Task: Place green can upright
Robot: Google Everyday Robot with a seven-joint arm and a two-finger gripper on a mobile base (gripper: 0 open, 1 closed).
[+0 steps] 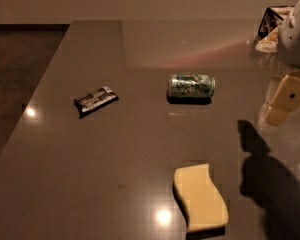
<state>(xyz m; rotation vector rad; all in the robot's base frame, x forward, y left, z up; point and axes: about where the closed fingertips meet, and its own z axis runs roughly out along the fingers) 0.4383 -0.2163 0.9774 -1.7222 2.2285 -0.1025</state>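
The green can (191,85) lies on its side on the dark grey table (140,149), a little right of the middle, with its long axis running left to right. It is pale green with dark markings and silver ends. My gripper (279,106) hangs at the right edge of the view, below the white arm housing (297,31). It is to the right of the can, well apart from it, above the table and holding nothing that I can see.
A yellow sponge (200,197) lies near the front, below the can. A dark snack wrapper (95,100) lies to the left. A dark-framed holder with items (271,26) stands at the back right. The table's left edge runs diagonally down to the floor.
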